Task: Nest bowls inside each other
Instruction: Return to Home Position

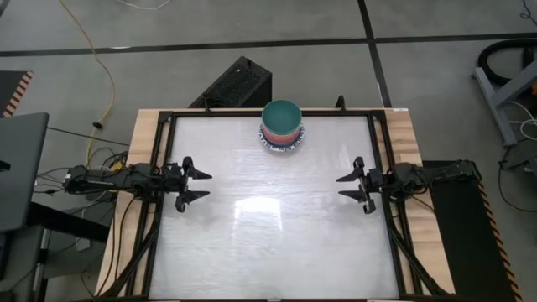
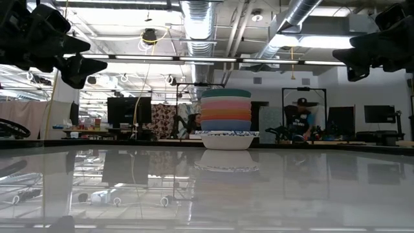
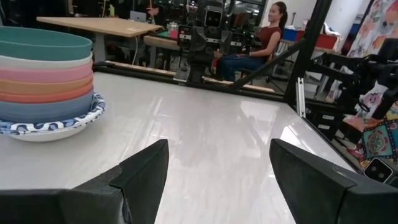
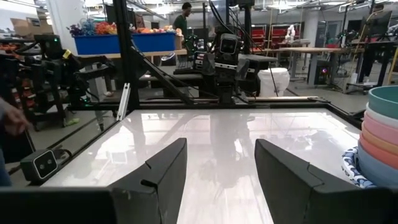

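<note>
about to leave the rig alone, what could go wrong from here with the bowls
1. The stack of bowls stands close to the table's far edge; a nudge could send it off.
2. In the low view it is tall, from the patterned white bowl at the base to the teal bowl on top; a knock might tip it.
The left gripper and right gripper are open and well apart from it, so both risks look small.

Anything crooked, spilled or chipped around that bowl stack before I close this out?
Nothing stands out. The stack sits level in the low view, teal bowl on top, patterned white bowl at the bottom, with no lean or damage showing. The left gripper and right gripper hang open, well apart from it.
</note>
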